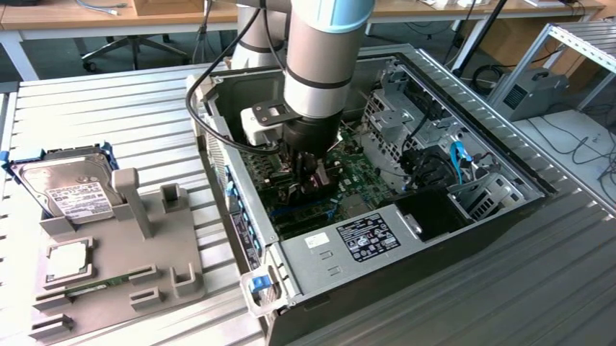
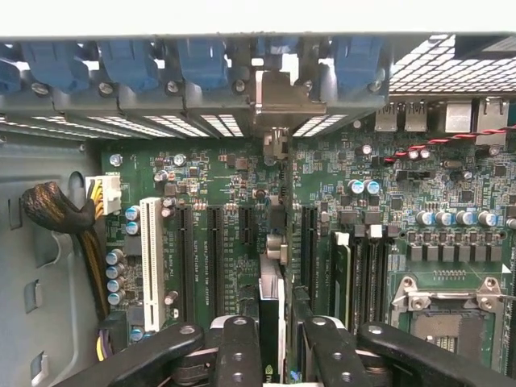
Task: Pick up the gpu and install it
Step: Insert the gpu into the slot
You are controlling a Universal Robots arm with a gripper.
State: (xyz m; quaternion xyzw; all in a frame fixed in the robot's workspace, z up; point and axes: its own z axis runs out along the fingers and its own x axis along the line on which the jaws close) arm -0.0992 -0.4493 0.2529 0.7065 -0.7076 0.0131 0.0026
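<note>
The gpu [image 2: 271, 300] stands edge-on between my black fingers [image 2: 239, 348], low over the green motherboard [image 2: 218, 173] inside the open computer case [image 1: 405, 245]. Its silver end bracket [image 2: 279, 98] lies against the rear slot wall, under the blue latches. The card lines up with the black expansion slots [image 2: 216, 258]; I cannot tell whether it is seated in one. My gripper [image 2: 274, 334] is shut on the gpu. In the exterior view the arm reaches straight down into the case, with the gripper [image 1: 306, 189] just above the board and the card mostly hidden behind it.
A white slot [image 2: 151, 250], a cable bundle [image 2: 60, 214] and the processor socket [image 2: 447, 298] flank the card. Drive cages [image 1: 405, 122] and the power supply [image 1: 371, 236] crowd the case. Outside, a grey fixture [image 1: 135, 245] holds a hard drive [image 1: 63, 189] and a memory stick [image 1: 97, 282].
</note>
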